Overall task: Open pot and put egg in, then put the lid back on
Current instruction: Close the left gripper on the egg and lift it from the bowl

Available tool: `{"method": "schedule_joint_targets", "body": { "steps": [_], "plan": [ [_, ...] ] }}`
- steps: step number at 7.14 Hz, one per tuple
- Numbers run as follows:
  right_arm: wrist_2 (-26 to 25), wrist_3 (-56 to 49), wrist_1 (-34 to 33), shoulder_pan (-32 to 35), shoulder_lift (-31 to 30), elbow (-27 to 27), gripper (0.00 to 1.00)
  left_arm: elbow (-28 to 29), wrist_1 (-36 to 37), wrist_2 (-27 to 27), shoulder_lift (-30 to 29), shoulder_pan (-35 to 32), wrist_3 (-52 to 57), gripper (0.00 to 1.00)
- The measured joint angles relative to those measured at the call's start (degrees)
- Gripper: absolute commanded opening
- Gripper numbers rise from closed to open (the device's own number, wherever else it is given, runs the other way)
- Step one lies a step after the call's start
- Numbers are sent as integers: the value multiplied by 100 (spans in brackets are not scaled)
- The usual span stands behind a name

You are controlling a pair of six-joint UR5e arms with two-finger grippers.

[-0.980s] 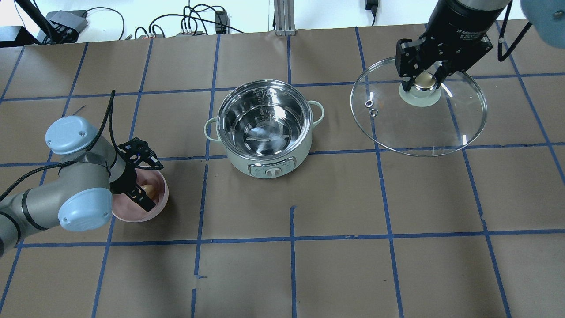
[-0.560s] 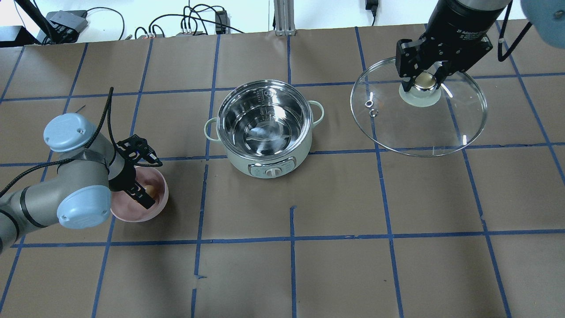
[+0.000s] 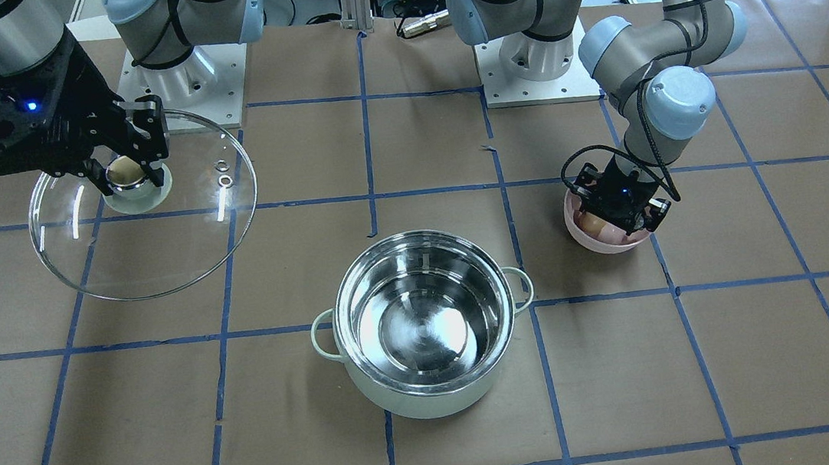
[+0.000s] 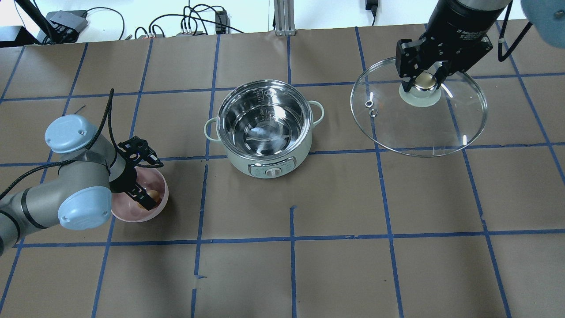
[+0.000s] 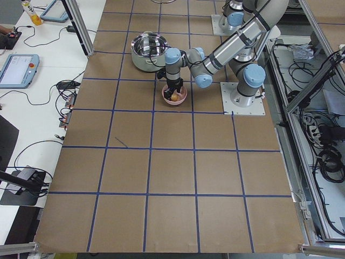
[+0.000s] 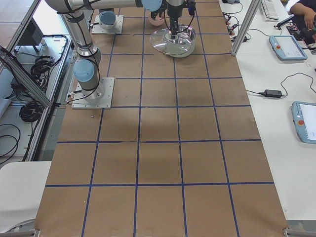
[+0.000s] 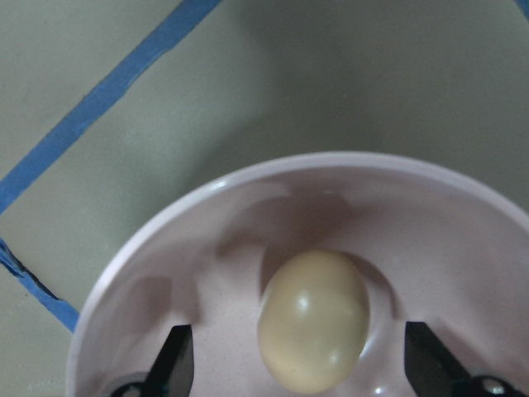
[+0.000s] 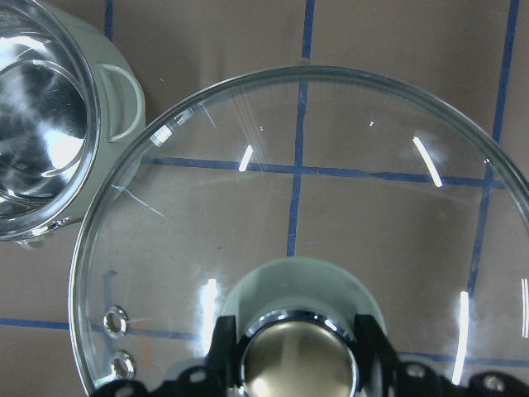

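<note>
The mint-green pot stands open at the table's middle, its steel inside empty; it also shows in the front view. The tan egg lies in a pink bowl at the left. My left gripper is down in the bowl, open, with one finger on each side of the egg and apart from it. My right gripper is shut on the knob of the glass lid and holds it level above the table, right of the pot.
Blue tape lines grid the brown table cover. Cables and small boxes lie along the far edge. The robot bases stand behind the pot in the front view.
My left wrist has barely moved, with the gripper staying down in the pink bowl around the egg. The right arm and lid have not moved.
</note>
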Motion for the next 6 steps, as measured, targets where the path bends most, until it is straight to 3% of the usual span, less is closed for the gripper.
{"method": "schedule_joint_targets", "body": {
  "steps": [2,3,5,6],
  "plan": [
    [0,7,6,0,0,-6,34,-17,-6,0,-14,0,-1,87],
    [0,9,8,0,0,-7,34,-23,-7,0,-17,0,-1,78],
    [0,7,14,0,0,-5,34,-30,-8,0,-25,0,-1,55],
    [0,6,15,0,0,-4,34,-31,-8,0,-26,0,-1,36]
  ]
}}
